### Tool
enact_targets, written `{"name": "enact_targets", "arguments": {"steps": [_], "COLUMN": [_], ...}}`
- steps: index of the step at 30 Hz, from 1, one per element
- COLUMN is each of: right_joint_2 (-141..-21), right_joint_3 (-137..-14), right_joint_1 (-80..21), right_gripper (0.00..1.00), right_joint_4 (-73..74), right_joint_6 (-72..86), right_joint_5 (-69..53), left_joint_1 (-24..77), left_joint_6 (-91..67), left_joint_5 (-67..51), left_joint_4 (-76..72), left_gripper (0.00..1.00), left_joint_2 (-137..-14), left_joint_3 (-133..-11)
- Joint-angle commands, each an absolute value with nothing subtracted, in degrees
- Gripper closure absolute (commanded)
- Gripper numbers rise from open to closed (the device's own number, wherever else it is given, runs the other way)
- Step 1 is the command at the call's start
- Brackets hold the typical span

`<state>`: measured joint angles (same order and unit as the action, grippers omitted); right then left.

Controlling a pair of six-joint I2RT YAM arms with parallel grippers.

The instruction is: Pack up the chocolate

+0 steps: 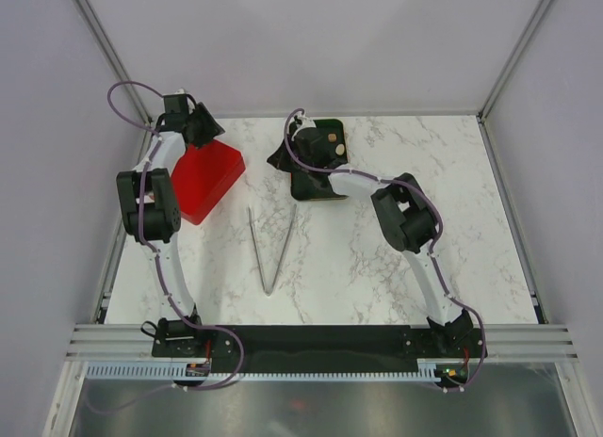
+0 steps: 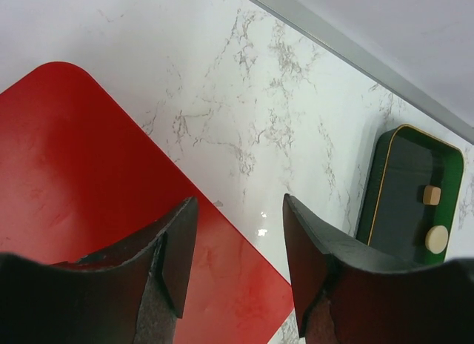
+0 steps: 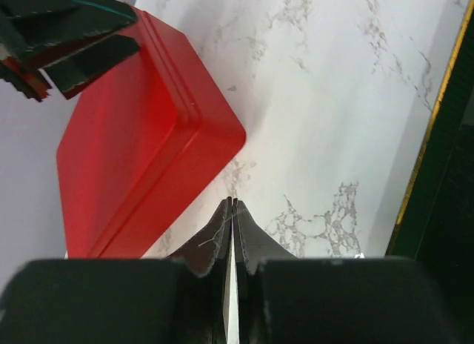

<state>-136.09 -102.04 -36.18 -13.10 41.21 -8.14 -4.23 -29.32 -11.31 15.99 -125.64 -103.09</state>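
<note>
Two cream and tan chocolates [image 1: 334,142] lie in a dark green tray [image 1: 325,187] at the back centre. In the left wrist view they show as a blocky one [image 2: 432,195] and a round one [image 2: 437,239] in the tray [image 2: 380,188]. My left gripper [image 1: 209,129] is open and empty over the back corner of a red box [image 1: 207,178]; its jaws [image 2: 241,247] stand apart above the red surface [image 2: 81,173]. My right gripper [image 1: 278,159] is shut and empty at the tray's left edge, its tips [image 3: 232,204] over bare table between the tray [image 3: 437,173] and the red box [image 3: 141,136].
Long metal tongs [image 1: 271,244] lie open in a V on the marble table in front of the tray. Grey walls enclose the table at left, back and right. The left gripper [image 3: 67,32] shows at the top left of the right wrist view.
</note>
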Motion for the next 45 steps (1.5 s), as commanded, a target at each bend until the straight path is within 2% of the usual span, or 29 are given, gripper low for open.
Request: {"name": "enact_targets", "arguments": {"steps": [1,8,9,11,12,17,22,28,35,45], "right_joint_2": [-132.28,-135.25,-136.57,-141.40,-143.16,-154.59,-161.52,-169.53,-166.56,-162.60], "right_joint_3": [-101.69,-104.57,-106.42,-112.90,-115.29,-129.43,-135.61,-145.53,-138.02,-132.19], "right_joint_1": [-37.00,-37.00,-37.09,-37.00,-37.00,-37.44,-38.05,-41.21,-45.70,-44.65], "right_gripper": [0.92,0.92,0.89,0.77,0.76,0.76,0.78,0.79,0.80,0.81], "right_joint_4": [-14.94,-16.43,-16.44,-16.44,-16.44,-16.61,-16.96,-18.54,-20.73,-18.81], "right_joint_6": [39.73,39.73,39.81,40.52,40.87,44.64,46.49,45.53,39.11,42.62], "right_joint_5": [-9.32,-7.04,-6.07,-5.45,-5.54,-4.93,-1.93,-5.27,-15.11,-10.55], "left_joint_1": [-3.43,-1.50,-1.58,-1.41,-1.23,-1.32,-1.23,-1.41,-1.41,-1.41], "left_joint_6": [-28.39,-27.86,-28.64,-29.26,-29.18,-28.65,-28.83,-30.67,-31.55,-30.50], "left_joint_5": [-14.23,-8.70,-8.70,-9.14,-8.97,-7.74,-8.96,-10.72,-11.43,-12.22], "left_joint_4": [21.88,28.29,28.47,28.04,27.95,27.95,27.86,27.86,27.95,28.04], "left_gripper": [0.42,0.44,0.44,0.44,0.44,0.43,0.43,0.43,0.43,0.46], "left_joint_2": [-126.83,-128.93,-128.85,-127.62,-127.27,-126.12,-127.18,-127.18,-127.61,-125.17], "left_joint_3": [-102.04,-101.35,-100.03,-96.44,-95.63,-93.34,-94.74,-94.75,-94.13,-90.88]}}
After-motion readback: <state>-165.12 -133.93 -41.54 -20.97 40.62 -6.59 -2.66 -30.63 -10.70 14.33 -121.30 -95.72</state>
